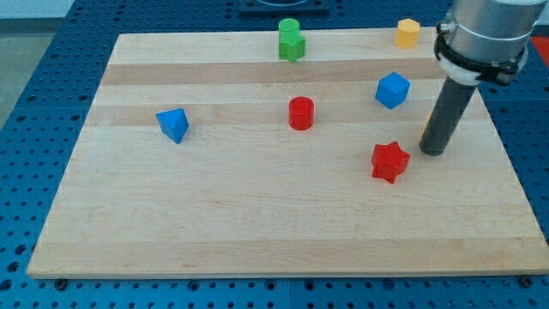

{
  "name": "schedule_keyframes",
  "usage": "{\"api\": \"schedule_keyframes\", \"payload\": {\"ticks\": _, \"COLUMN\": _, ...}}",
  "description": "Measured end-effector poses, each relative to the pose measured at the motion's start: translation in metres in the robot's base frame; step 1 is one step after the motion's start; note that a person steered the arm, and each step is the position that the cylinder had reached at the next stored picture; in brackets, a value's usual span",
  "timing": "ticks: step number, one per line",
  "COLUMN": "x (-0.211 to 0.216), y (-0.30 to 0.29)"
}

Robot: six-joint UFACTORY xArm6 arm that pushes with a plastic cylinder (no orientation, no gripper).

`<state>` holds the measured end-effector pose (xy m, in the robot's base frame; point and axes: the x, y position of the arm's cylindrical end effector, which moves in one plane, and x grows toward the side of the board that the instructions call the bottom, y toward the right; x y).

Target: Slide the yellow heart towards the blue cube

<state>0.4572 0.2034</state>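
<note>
Your arm comes down from the view's top right, rod nearly upright, my tip [432, 152] low at the right.

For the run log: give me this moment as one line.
my tip: right of red star block | yellow block: mostly hidden behind rod | blue cube: up-left of tip | contact: cannot tell

Single raised view, angled down over the whole wooden board [257, 215].
</note>
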Motion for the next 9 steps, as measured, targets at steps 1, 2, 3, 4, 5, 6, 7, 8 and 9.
{"api": "schedule_keyframes", "payload": {"ticks": 1, "x": -0.001, "y": 0.003}}
{"api": "schedule_keyframes", "payload": {"ticks": 2, "x": -0.001, "y": 0.003}}
{"api": "schedule_keyframes", "payload": {"ticks": 3, "x": 0.002, "y": 0.003}}
{"api": "schedule_keyframes", "payload": {"ticks": 4, "x": 0.004, "y": 0.003}}
{"api": "schedule_keyframes", "payload": {"ticks": 5, "x": 0.004, "y": 0.004}}
{"api": "schedule_keyframes", "payload": {"ticks": 6, "x": 0.004, "y": 0.009}}
{"api": "schedule_keyframes", "payload": {"ticks": 7, "x": 0.004, "y": 0.009}}
{"api": "schedule_keyframes", "payload": {"ticks": 8, "x": -0.004, "y": 0.009}}
{"api": "schedule_keyframes", "payload": {"ticks": 9, "x": -0.019, "y": 0.009}}
